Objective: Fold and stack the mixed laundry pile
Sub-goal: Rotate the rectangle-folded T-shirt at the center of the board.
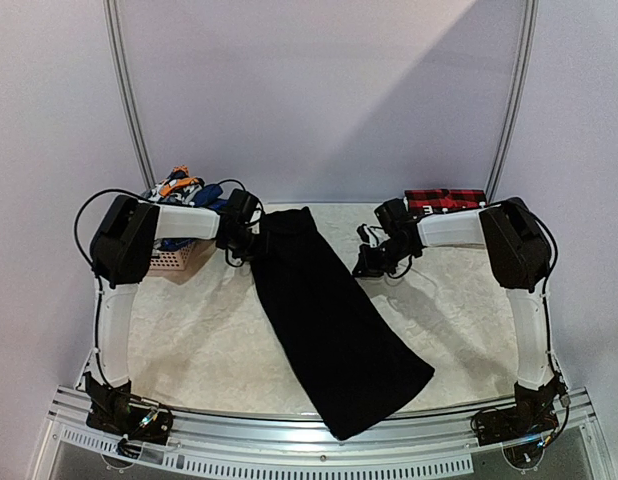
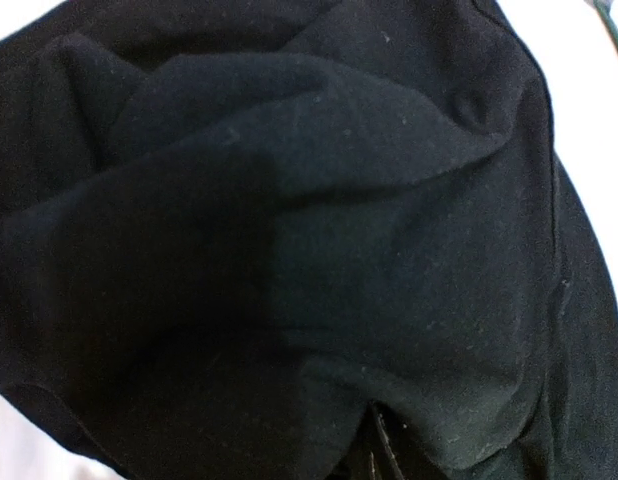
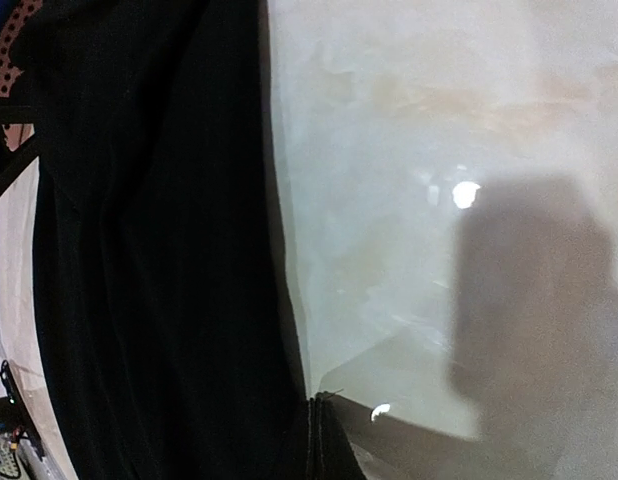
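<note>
Where the two arms reach inward, one pair of black trousers (image 1: 329, 320) lies diagonally across the pale surface (image 1: 469, 330). The left hand (image 1: 241, 240) is at their far corner. Its camera shows mostly black cloth, so I cannot tell its grip. The right hand (image 1: 372, 265) is clenched at their right edge. The overhead view shows one red plaid garment (image 1: 444, 200) and one basket (image 1: 174, 262) of colourful clothes (image 1: 179, 185).

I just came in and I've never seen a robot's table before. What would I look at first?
The long black cloth trousers grab your eye first, lying slantwise across the middle of the pale marbled table. Next come the folded red-and-black checked garment at the far right, and the pale pink lattice plastic basket at the far left, with colourful clothes heaped on top.
</note>
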{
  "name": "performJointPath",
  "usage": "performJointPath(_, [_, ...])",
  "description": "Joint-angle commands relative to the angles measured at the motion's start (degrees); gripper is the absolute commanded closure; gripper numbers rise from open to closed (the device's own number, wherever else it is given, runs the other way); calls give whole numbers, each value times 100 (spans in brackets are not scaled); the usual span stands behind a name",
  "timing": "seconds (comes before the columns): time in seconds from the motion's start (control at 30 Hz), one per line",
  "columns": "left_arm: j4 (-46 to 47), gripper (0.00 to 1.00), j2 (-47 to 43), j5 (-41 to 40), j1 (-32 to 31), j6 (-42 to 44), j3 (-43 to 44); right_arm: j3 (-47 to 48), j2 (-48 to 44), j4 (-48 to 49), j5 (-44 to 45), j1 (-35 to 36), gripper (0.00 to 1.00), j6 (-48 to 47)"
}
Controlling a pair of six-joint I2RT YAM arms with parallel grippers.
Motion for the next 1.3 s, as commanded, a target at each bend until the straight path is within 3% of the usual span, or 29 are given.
performJointPath(0.0, [-452,63,788,550,-43,157,1026,-531,-77,-165,596,-232,100,450])
performJointPath(0.3, [-1161,65,2230,1209,-107,239,3559,-1627,-600,221,1226,-260,100,1545])
performJointPath(0.43, [-1221,63,2191,1163,-107,449,3744,-2095,-952,556,1181,-256,100,1906])
performJointPath(0.6, [-1121,56,1592,938,-115,763,3066,-2117,-1107,620,1152,-256,100,1973])
performJointPath(0.93, [-217,39,-410,-143,-373,966,624,-1575,-1127,205,1419,-260,99,1497])
performJointPath(1.27, [-208,35,-1693,-1035,-1141,1087,-784,-1462,-1590,-86,1762,-261,60,1144])
